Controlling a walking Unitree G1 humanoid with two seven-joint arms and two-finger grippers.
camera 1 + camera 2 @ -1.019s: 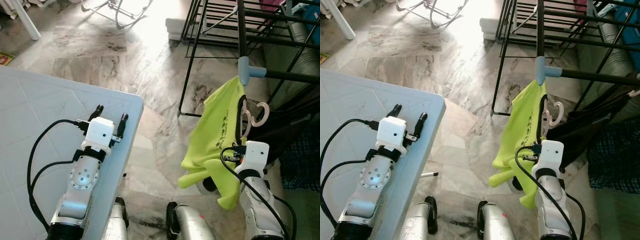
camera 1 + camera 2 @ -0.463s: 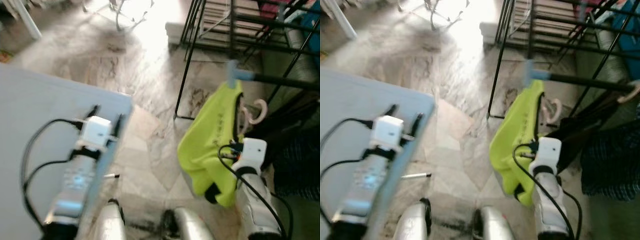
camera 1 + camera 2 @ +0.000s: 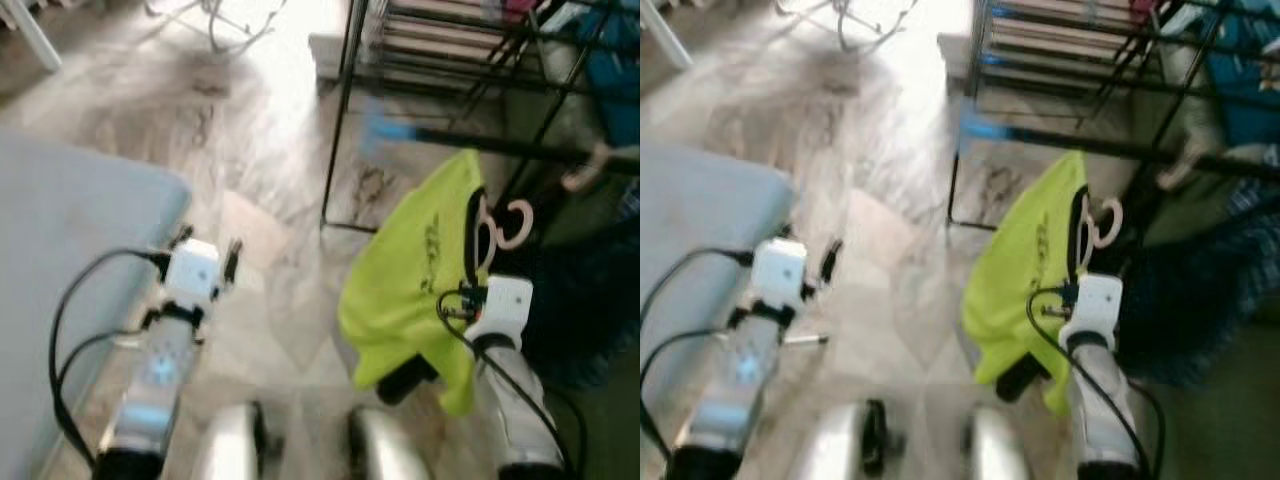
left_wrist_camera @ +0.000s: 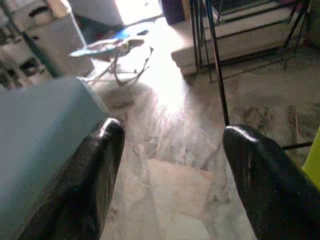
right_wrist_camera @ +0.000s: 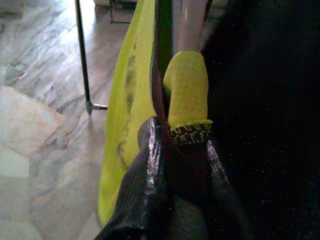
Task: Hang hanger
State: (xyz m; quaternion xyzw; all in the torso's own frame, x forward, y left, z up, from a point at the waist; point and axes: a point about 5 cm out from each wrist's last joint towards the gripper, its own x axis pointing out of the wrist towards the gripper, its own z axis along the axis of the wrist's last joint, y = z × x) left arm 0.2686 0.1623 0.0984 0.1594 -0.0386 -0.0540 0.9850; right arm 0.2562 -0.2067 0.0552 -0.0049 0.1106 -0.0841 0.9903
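A lime-green shirt (image 3: 410,280) hangs on a pale hanger whose hook (image 3: 515,222) sticks up above the collar. In the right wrist view my right gripper (image 5: 175,145) is shut on the hanger's neck, with the shirt's collar pinched between the fingers. It holds them low, just below and in front of the black clothes rack's rail (image 3: 480,145) with its blue connector (image 3: 385,130). My left gripper (image 3: 205,250) is open and holds nothing, out over the floor just past the table's corner.
The grey-white table (image 3: 60,230) fills the left side. Shelves of the black rack (image 3: 450,60) stand at the back right, with dark and blue clothing (image 3: 600,300) hanging at the far right. A white folding frame (image 4: 115,55) stands on the marble floor farther off.
The whole view has swung right and blurred, so the table has slid left. My left gripper now hangs over floor instead of tabletop. The shirt and hanger remain in my right gripper.
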